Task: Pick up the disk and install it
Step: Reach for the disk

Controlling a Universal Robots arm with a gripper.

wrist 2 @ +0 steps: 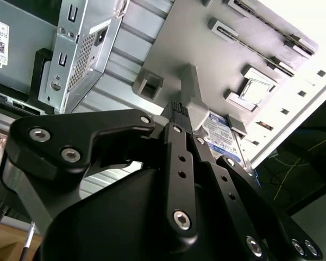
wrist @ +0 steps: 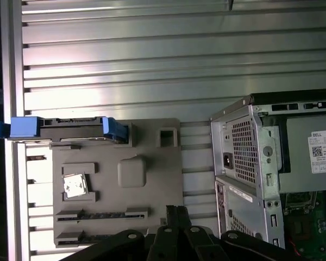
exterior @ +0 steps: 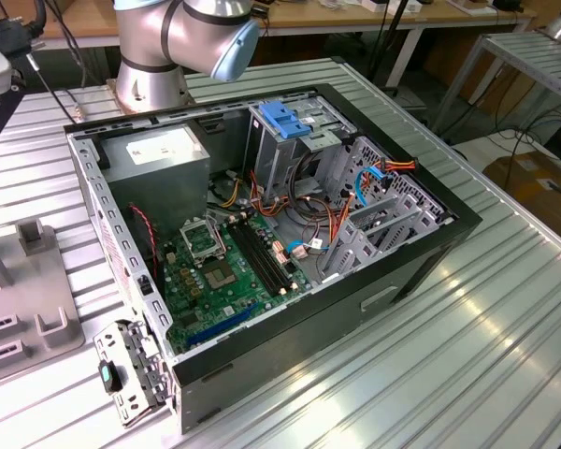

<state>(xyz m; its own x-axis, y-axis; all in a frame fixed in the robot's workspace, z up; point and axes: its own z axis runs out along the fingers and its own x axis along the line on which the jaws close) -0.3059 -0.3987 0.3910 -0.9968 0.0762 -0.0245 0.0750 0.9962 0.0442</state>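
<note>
Disk is not picked up yet. It stands on its long edge in a slot at one end of the grey tray, and the blue carrier frame shows at both ends. In the second wrist view the white label with the blue band on the disk faces the camera, just past the fingertips of the tool.

Tool hangs above the tray, clear of the disk and touching nothing. The fingers look narrow, pads close together with nothing between them; the second wrist view shows the tool the same way.

The tray lies flat on the ribbed metal counter, beside the computer case. A small silver square part sits in one of the tray pockets, well apart from the disk.

In the exterior view the case lies on its side on the counter with the side panel off. The green board is exposed, the grey power supply box sits at the far end, and a light-blue bracket sits on top of the metal drive cage. The tray is at the exterior view's left of the case. The arm base stands on the counter behind the case.
</note>
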